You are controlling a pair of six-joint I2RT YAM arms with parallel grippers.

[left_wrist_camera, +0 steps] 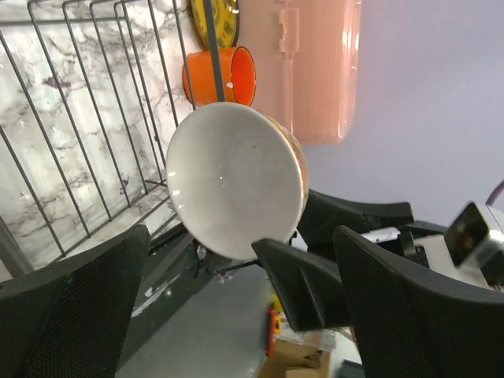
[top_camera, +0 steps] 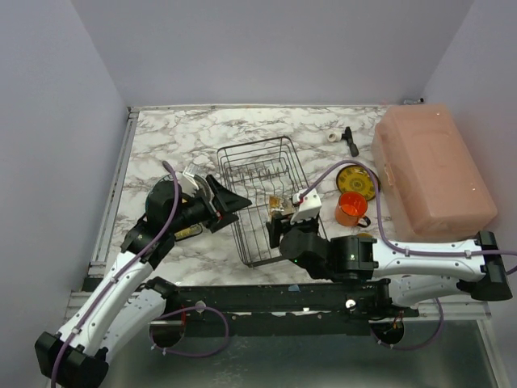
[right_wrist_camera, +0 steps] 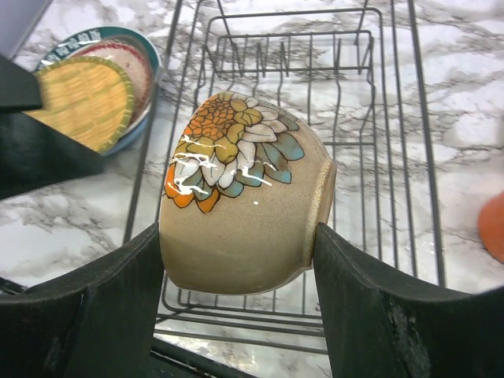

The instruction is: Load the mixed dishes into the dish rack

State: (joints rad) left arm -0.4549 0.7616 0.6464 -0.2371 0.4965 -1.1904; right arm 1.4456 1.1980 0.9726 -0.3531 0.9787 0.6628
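One bowl (right_wrist_camera: 244,197) sits pinched sideways between your right fingers (right_wrist_camera: 102,315) over the dish rack (top_camera: 258,174). Judged next: lower it in gently. Your left fingers (left_wrist_camera: 79,307) hang spread.

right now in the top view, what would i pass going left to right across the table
left tool → dish rack → orange mug → large pink box

Left claw (top_camera: 234,208) open; right claw (right_wrist_camera: 236,240) clamped on bowl (right_wrist_camera: 244,165).
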